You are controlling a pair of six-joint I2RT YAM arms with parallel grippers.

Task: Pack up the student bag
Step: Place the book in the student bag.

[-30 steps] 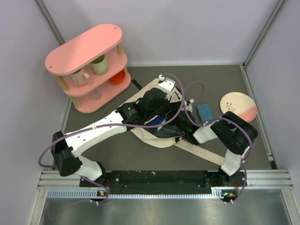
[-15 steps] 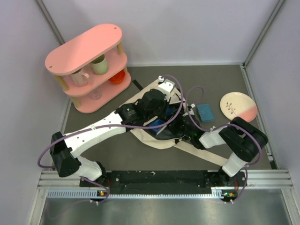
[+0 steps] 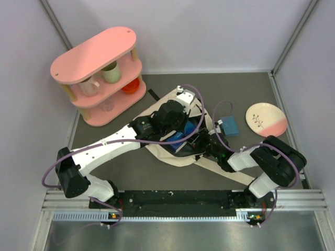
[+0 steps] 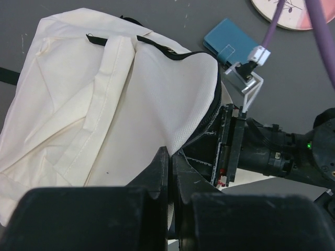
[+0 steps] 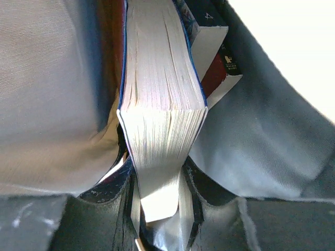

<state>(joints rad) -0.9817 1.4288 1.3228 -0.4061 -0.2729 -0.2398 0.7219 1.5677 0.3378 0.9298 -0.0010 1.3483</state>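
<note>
The student bag [image 3: 157, 112] is a cream canvas backpack lying flat mid-table; it also fills the left wrist view [image 4: 99, 94]. My left gripper [image 3: 186, 120] [image 4: 170, 155] is shut on the cream edge of the bag's opening and holds it up. My right gripper [image 3: 201, 145] [image 5: 159, 171] is inside the opening, shut on a thick blue-covered book [image 5: 162, 78], page edges facing the camera. Other books [image 5: 220, 57] lie deeper inside, against the grey lining.
A teal notebook [image 3: 229, 125] [image 4: 230, 42] lies just right of the bag. A pink-and-white plate [image 3: 267, 117] sits at the right. A pink shelf [image 3: 99, 73] with mugs stands at the back left. A cream strap [image 3: 225, 170] trails toward the right arm's base.
My right arm has moved toward the front of the table, drawing the book toward the bag's opening. My left gripper has kept its hold on the bag's edge.
</note>
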